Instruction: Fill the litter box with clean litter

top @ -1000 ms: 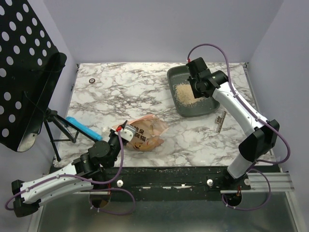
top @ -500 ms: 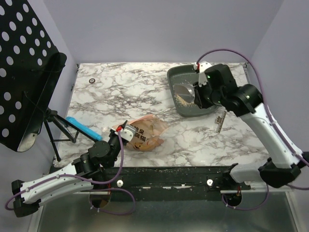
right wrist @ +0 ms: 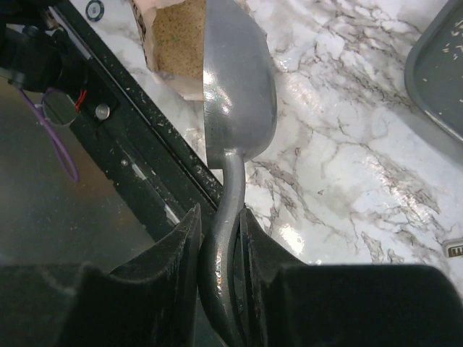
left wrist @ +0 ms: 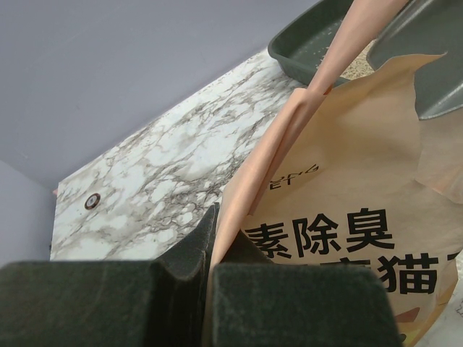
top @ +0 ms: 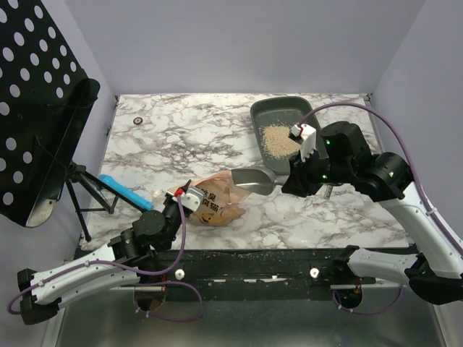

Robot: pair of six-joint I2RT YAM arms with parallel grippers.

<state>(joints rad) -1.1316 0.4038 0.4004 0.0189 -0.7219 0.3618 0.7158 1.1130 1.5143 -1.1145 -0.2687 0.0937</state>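
The right pincer (top: 292, 182) is closed tight on the thin handle of a grey scoop (top: 253, 178). In the right wrist view the two fingers (right wrist: 172, 253) press on the handle from both sides. The round bowl of the scoop sticks out in front of this pincer, above the marble bench (top: 181, 137). Its tip is right at the open mouth of the bag (top: 221, 195).

The left pincer (top: 185, 199) is closed on the bag too. It pinches the bag's edge between its pads (left wrist: 304, 303), and the bag stands up in front of it with its mouth open. In the right wrist view you can see tan grains inside the bag.

The litter box (top: 275, 108) sits on the bench behind the right pincer, on the far side from the arm bases, and well apart from the left pincer. The clean litter (top: 277, 141) lies in a small heap on the box floor, at the end nearer the right pincer. The rest of the box floor is bare grey.
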